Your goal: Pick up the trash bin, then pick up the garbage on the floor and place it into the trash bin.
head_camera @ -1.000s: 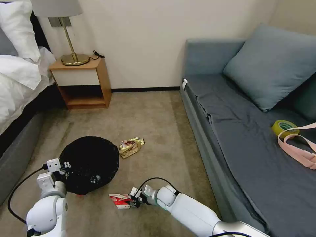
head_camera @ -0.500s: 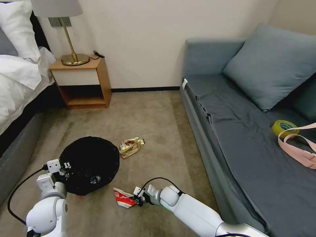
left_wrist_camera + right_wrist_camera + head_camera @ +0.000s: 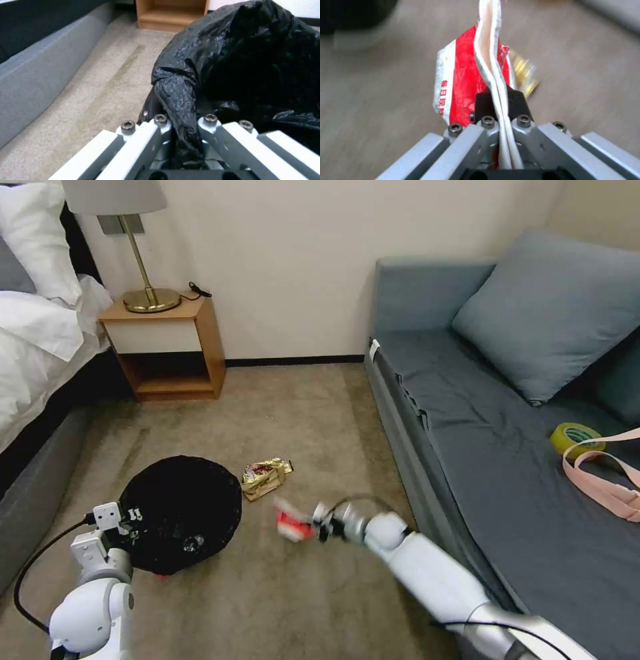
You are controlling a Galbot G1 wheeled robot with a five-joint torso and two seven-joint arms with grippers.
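Observation:
The trash bin [image 3: 180, 513], round with a crinkled black liner [image 3: 240, 65], sits on the beige carpet floor [image 3: 300, 407] at the left. My left gripper [image 3: 130, 521] is shut on a fold of the liner at the bin's near rim, seen up close at the left gripper [image 3: 185, 125]. My right gripper [image 3: 313, 529] is shut on a crushed red-and-white carton [image 3: 290, 521], lifted off the floor to the right of the bin; the carton [image 3: 466, 82] is pinched flat between the right gripper [image 3: 501, 117] fingers. A gold-brown snack wrapper lies on the floor beyond the bin's right side.
A grey-blue sofa [image 3: 507, 460] with a cushion, a yellow tape roll [image 3: 576, 437] and a pink strap runs along the right. A wooden nightstand [image 3: 167, 347] with a brass lamp stands at the back left, beside a bed [image 3: 33, 353]. Open carpet lies between bin and sofa.
My right gripper has lifted the red-and-white carton off the floor and carried it up and away from me, to the right of the bin. The left gripper and bin have stayed put.

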